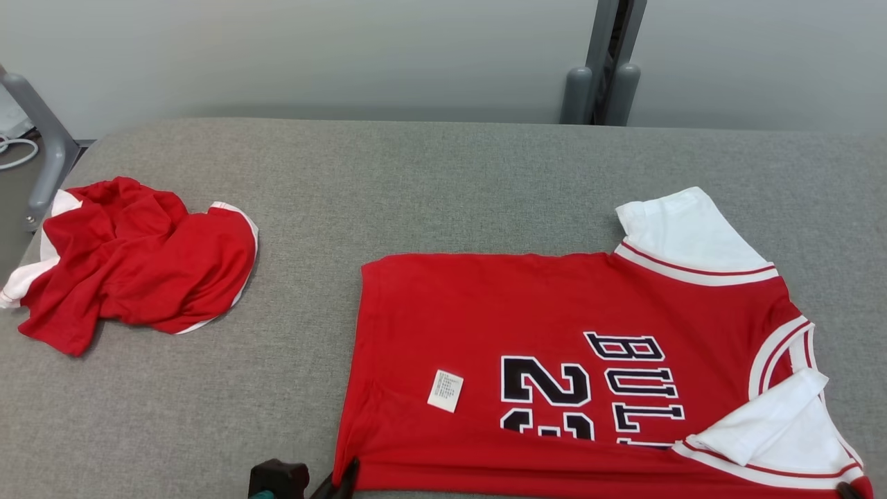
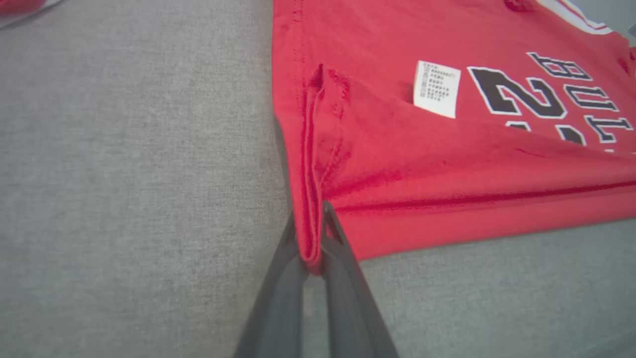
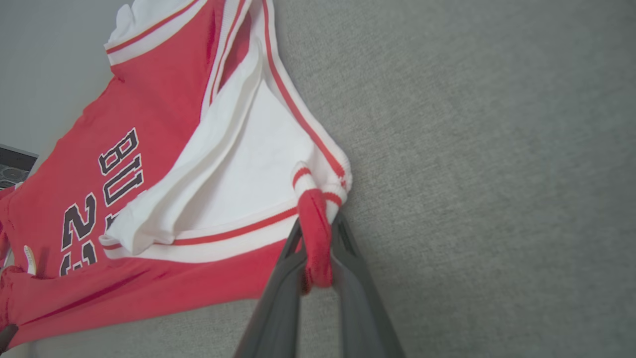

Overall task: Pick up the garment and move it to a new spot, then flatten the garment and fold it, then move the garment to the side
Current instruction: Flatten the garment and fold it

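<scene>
Gripping both near corners: our left gripper (image 2: 310, 221) is clamped on the hem corner of the red fabric jersey with white sleeves (image 1: 485, 305), and our right gripper (image 3: 318, 223) is clamped on its near shoulder. The jersey lies flat along the front edge of the grey fabric-topped bench (image 1: 416, 180), long axis along that edge, collar pointing right, hem left. From both grippers it spreads toward the far edge, the way we judge the fold goes.

Shirt (image 1: 540, 312) lies at the table's (image 1: 429, 173) near right edge; crumpled cloth (image 1: 138, 263) lies well apart at its left edge.
</scene>
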Available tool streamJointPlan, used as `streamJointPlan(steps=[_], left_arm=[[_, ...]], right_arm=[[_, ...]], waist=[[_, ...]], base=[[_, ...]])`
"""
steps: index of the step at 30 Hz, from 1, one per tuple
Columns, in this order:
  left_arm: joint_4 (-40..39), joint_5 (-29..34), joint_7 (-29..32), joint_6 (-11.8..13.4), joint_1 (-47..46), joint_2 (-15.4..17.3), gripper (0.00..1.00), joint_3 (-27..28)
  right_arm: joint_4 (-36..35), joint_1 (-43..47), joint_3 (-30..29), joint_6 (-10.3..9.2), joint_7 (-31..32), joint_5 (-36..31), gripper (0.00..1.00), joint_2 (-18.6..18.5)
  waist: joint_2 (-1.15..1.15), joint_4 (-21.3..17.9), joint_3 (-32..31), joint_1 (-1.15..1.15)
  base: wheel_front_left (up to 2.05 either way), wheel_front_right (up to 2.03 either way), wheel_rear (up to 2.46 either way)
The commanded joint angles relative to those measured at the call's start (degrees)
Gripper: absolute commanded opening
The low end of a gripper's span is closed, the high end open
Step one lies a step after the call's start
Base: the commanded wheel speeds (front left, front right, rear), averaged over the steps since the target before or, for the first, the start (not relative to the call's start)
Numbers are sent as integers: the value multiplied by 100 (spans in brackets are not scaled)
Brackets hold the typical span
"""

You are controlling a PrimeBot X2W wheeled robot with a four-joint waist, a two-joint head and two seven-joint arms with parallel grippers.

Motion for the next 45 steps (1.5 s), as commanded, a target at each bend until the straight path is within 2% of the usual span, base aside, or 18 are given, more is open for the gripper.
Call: streamJointPlan(steps=[1, 6, 7, 8, 9, 10, 19, 24, 29, 35, 38, 45], left_arm=[[-171, -1, 68, 159, 159, 221, 0, 56], [-541, -7, 243, 282, 360, 360, 0, -13], [-587, -1, 300, 300, 389, 386, 4, -39], [-640, 19, 349, 315, 396, 410, 38, -70], [-702, 32, 365, 339, 390, 423, 66, -72], [-754, 38, 362, 351, 390, 419, 100, -67], [-1195, -53, 497, 503, 358, 580, 100, 78], [-1497, 5, 254, 721, 144, 641, 100, 413], [-1690, 44, -318, 880, -124, 441, 100, 804], [-1666, 101, -850, 593, -270, -9, 100, 1101], [-1379, 413, -910, 628, -349, -250, 100, 1225], [-415, 848, -918, 535, -676, -499, 100, 1268]], right_arm=[[-118, 193, -265, -33, 122, -74, 0, -55], [-291, 401, -730, -33, 415, -222, 0, 160], [-320, 417, -860, -33, 455, -301, 14, 218], [-354, 422, -969, -33, 528, -369, 100, 278], [-390, 427, -1079, -32, 603, -428, 100, 364], [-439, 424, -1168, -25, 679, -504, 100, 442], [-1102, 172, -2173, -16, 1035, -1529, 100, 977], [-1670, -174, -2324, -17, 743, -2355, 100, 1060], [-1966, -656, -2136, -17, 201, -2968, 100, 1067], [-1943, -1273, -1609, -18, -699, -3693, 100, 977], [-1771, -1520, -1346, -18, -1226, -4228, 100, 986], [-1470, -1671, -1091, -18, -1512, -4606, 100, 1266]], waist=[[0, -21, 47, 0], [0, -6, 106, 0], [0, 4, 112, 0], [0, 14, 116, 0], [0, 25, 116, 0], [0, 35, 113, 0], [0, 76, 0, 0], [0, 60, -85, 0], [0, 0, -115, 0], [0, -108, -66, 0], [0, -159, -33, 0], [0, -331, 106, 0]], base=[[0, 0, 0], [0, 0, 0], [0, 0, 0], [0, 0, 0], [0, 0, 0], [0, 0, 0], [0, 0, 0], [0, 0, 0], [0, 0, 0], [0, 0, 0], [0, 0, 0], [0, 0, 0]])
